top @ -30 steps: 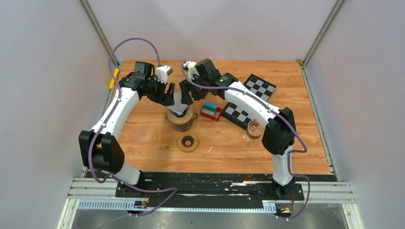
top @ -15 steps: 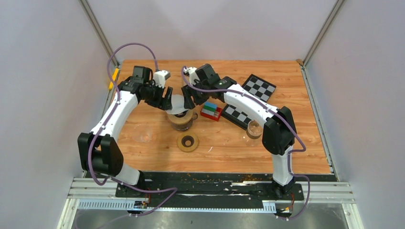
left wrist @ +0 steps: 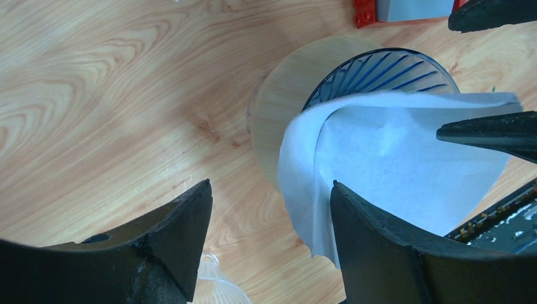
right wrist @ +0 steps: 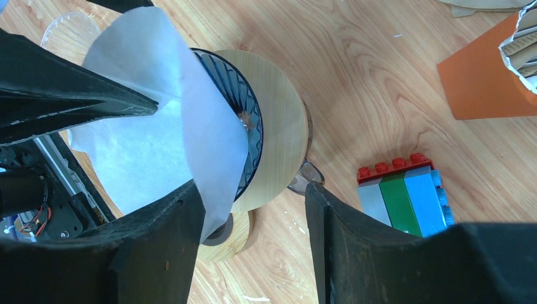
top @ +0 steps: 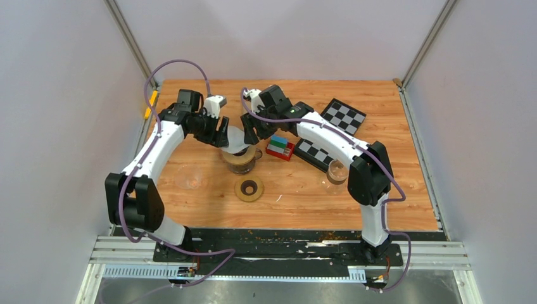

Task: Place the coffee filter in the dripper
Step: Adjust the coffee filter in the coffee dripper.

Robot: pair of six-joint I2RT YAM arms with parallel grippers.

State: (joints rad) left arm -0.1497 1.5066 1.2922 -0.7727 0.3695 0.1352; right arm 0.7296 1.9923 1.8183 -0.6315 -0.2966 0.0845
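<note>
The left hand [left wrist: 269, 190] stands wide, with bare counter [left wrist: 95, 95] showing between its fingers; it grips nothing. The right hand [right wrist: 253, 185] is also parted, and the dripper [right wrist: 278, 126] shows in its gap. The white paper filter [left wrist: 392, 164] sits opened and tilted across the dripper's blue ribbed mouth, one side raised above the wooden collar, between the two hands. Its edge appears to rest against a finger of each hand, though contact cannot be confirmed. Toy bricks [right wrist: 405, 196] lie near the dripper.
</note>
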